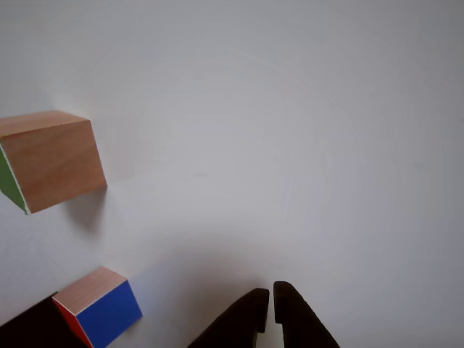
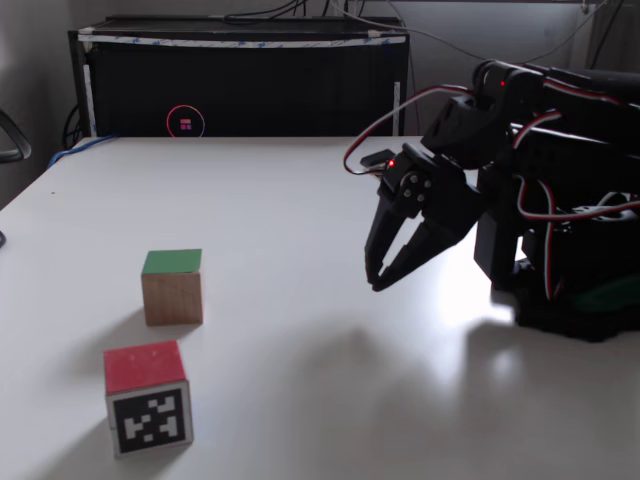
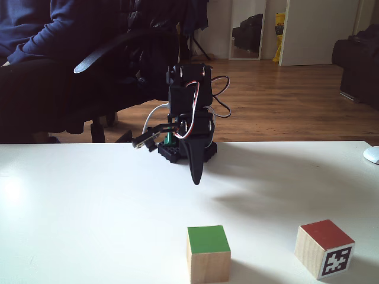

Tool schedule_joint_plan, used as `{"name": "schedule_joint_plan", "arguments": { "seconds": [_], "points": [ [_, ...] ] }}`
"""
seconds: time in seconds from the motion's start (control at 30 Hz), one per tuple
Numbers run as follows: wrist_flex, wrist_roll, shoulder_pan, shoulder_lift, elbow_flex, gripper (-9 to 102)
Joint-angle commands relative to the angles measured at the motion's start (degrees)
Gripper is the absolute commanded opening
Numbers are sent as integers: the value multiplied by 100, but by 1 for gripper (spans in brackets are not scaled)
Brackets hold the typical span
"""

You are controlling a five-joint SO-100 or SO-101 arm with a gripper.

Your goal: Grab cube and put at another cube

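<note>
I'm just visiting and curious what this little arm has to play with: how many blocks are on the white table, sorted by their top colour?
Green-topped wooden cube: 1
Red-topped wooden cube, with a black-and-white marker on one side: 1
Total: 2 cubes, both standing apart from the gripper.

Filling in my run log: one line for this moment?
gripper: shut, empty, above table | green cube: untouched | red cube: apart | phase: pre-grasp

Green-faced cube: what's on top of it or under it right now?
Nothing rests on the cube; its green face points up, bare. It sits on the white table. Its underside is hidden. The gripper hangs apart.
</note>
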Motion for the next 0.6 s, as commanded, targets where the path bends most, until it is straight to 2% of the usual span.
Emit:
{"name": "schedule_joint_plan", "arguments": {
  "seconds": [0.0,0.2,0.3,0.57],
  "points": [
    [35,44,9,18,-281,0],
    [-316,-431,308,26,-439,0],
    [-483,-290,396,-431,-940,0],
    [-1257,237,193,-5704,-3876,3]
  ]
}}
